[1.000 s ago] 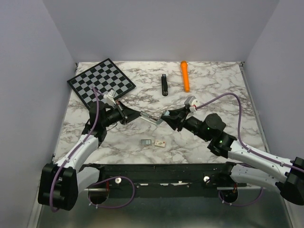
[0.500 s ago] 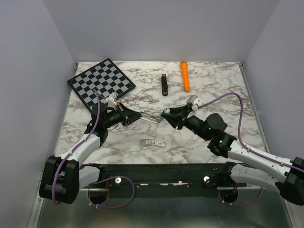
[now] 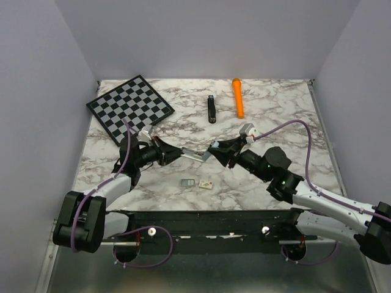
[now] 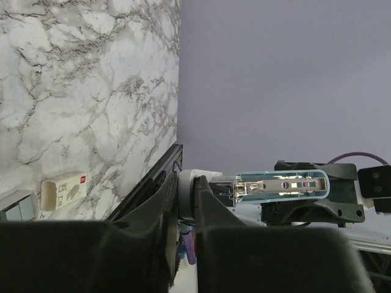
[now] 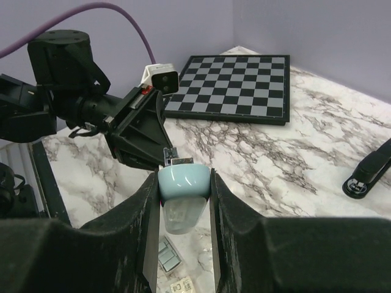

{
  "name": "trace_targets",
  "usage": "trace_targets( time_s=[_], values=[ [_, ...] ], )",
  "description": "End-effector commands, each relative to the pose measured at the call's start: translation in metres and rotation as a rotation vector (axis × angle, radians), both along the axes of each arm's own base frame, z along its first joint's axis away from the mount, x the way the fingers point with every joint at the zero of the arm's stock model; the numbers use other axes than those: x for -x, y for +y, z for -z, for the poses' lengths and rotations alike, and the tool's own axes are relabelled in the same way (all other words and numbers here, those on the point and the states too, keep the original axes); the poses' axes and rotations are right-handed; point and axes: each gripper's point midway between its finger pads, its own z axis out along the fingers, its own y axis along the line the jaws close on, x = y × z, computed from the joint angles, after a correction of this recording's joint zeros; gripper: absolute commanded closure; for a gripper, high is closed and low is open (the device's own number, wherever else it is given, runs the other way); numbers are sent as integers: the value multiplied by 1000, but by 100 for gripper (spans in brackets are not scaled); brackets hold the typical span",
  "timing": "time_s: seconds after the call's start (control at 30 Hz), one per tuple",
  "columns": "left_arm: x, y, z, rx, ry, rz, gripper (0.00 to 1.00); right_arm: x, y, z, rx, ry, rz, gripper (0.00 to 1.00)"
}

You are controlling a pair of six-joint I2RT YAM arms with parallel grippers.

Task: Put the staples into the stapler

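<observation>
Item: pale blue stapler point(image 5: 183, 177), held aloft on the arms' side of the black object.
- Right gripper point(image 5: 182, 186): jaws pinch one end.
- Left gripper point(image 4: 186, 190): jaws narrow, apparently pinching the other end; wrist has dropped lower in the last second.
- Staples point(image 3: 188, 182): unmoved on the worktop point(image 3: 275, 110), well nearer the arms than the black object. Loading not begun.

- table point(image 3: 275, 116): you have a smooth, marble-patterned top with a faint sheen.
- pale blue stapler point(image 5: 183, 176): glossy, translucent plastic; you can see a bright metal strip point(image 4: 284, 184) inside.
- black object: plastic-looking, slight gloss.
- staples point(image 3: 188, 182): dull grey metal.
- chessboard point(image 3: 130, 105): flat, matt.
- marker point(image 3: 238, 97): smooth orange plastic.
</observation>
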Motion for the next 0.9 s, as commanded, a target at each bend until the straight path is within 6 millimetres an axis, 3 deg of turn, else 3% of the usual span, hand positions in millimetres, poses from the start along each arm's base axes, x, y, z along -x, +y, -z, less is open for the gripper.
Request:
trace_targets(
  time_s=[0.0,0.13,0.33,0.43,0.47,0.53,0.57,0.63,0.67,0.73,0.77,0.83,0.87],
  values=[
    [6,26,76,-205,167,-93,71,4,-77,-182,-457,-414,223,99],
    [1,33,76,-239,150,-108,45,8,-69,-177,-401,-414,177,99],
    [-7,52,76,-306,110,-142,33,12,-56,-163,-262,-423,117,99],
    [-16,57,60,-373,17,-133,25,13,-51,-154,-212,-414,95,99],
    [-24,58,42,-390,-57,-140,22,13,-49,-150,-197,-411,91,99],
    [-27,62,30,-462,-148,-121,19,13,-47,-144,-163,-404,78,99],
    [-34,65,8,-485,-231,-137,16,13,-45,-141,-146,-402,70,99],
    [-34,69,-6,-558,-334,-114,13,12,-40,-131,-107,-390,49,99],
    [-38,69,-27,-570,-409,-111,12,14,-39,-130,-98,-390,39,99],
    [-35,68,-38,-616,-500,-56,10,14,-33,-121,-68,-378,6,99],
    [-37,66,-57,-622,-570,-36,9,16,-31,-119,-60,-378,-10,99],
    [-27,59,-69,-630,-631,25,9,21,-24,-112,-30,-367,-62,99],
    [-25,58,-88,-667,-737,35,9,21,-20,-110,-21,-364,-79,99]
  ],
)
